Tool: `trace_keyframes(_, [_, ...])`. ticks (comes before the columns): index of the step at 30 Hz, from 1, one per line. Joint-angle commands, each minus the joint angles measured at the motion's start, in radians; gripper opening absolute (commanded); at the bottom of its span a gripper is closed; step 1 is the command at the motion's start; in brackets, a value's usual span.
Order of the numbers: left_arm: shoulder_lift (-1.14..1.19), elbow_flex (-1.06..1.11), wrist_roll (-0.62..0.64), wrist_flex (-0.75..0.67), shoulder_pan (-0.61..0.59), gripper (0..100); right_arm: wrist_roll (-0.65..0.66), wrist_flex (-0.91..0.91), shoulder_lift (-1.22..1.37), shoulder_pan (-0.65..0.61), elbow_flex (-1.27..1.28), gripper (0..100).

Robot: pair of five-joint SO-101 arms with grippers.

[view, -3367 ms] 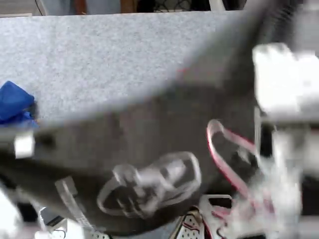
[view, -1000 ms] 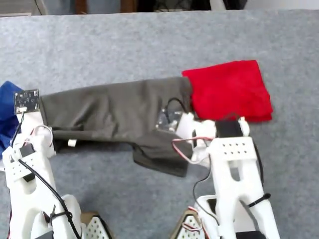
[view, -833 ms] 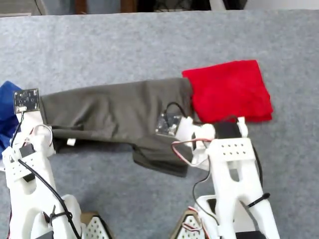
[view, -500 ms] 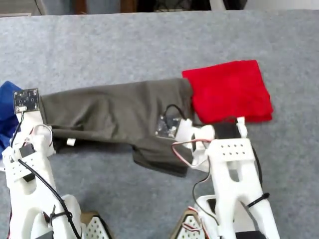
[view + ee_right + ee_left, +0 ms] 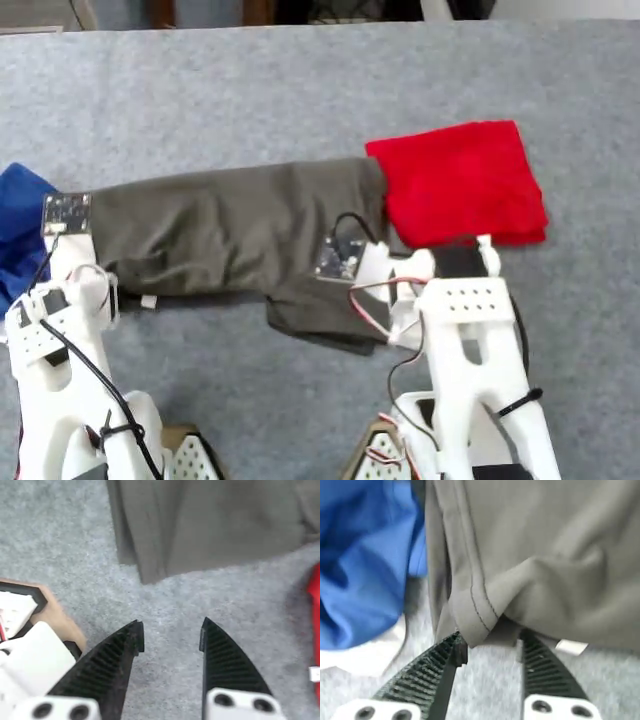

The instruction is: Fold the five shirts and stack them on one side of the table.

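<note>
A dark grey shirt (image 5: 230, 225) lies stretched out across the middle of the table, with a flap bunched at its near edge. A folded red shirt (image 5: 460, 180) lies against its right end, and a crumpled blue shirt (image 5: 20, 215) lies at its left end. My left gripper (image 5: 487, 640) is open at the grey shirt's (image 5: 545, 555) left hem, and a folded corner of the hem sits between the fingers. My right gripper (image 5: 170, 630) is open over bare table, just short of the grey shirt's (image 5: 210, 525) near flap.
The table (image 5: 250, 90) is covered in grey felt, and its far half is free. The left arm (image 5: 60, 340) and the right arm (image 5: 465, 340) stand at the near edge. A white tag (image 5: 148, 300) hangs from the shirt's near left hem. The blue shirt (image 5: 360, 555) lies right beside the left gripper.
The grey shirt, earlier held up in front of the camera, now lies flat. In the last half second the left arm shifted right and nearer, nudging the shirt's left end. The right wrist barely moved.
</note>
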Motion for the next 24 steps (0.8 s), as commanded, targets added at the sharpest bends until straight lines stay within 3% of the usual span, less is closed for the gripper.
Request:
trace_keyframes(1, [-0.029,-0.133,-0.008,0.106,-0.070,21,0.012,0.014,-0.024,0.008,-0.117,20.1])
trace_keyframes(3, [-0.029,-0.229,-0.011,0.201,-0.111,21,0.012,0.014,-0.019,0.008,-0.166,17.2])
trace_keyframes(7, [-0.029,-0.430,-0.012,0.404,-0.170,25,0.009,0.011,-0.018,0.008,-0.259,0.8])
trace_keyframes(9, [-0.029,-0.530,-0.008,0.465,-0.188,25,0.005,0.006,-0.016,0.008,-0.298,2.9])
trace_keyframes(13, [-0.015,-0.664,0.110,0.491,-0.128,6,-0.117,-0.061,0.008,-0.003,-0.392,1.5])
trace_keyframes(14, [-0.014,-0.662,0.155,0.451,-0.085,2,-0.153,-0.077,0.027,-0.018,-0.432,1.5])
trace_keyframes(19, [0.078,-0.501,0.341,0.137,0.093,7,-0.318,-0.097,0.209,-0.110,-0.581,1.5])
trace_keyframes(24, [0.288,-0.383,0.443,-0.203,0.128,6,-0.500,-0.216,0.456,-0.141,-0.700,1.5])
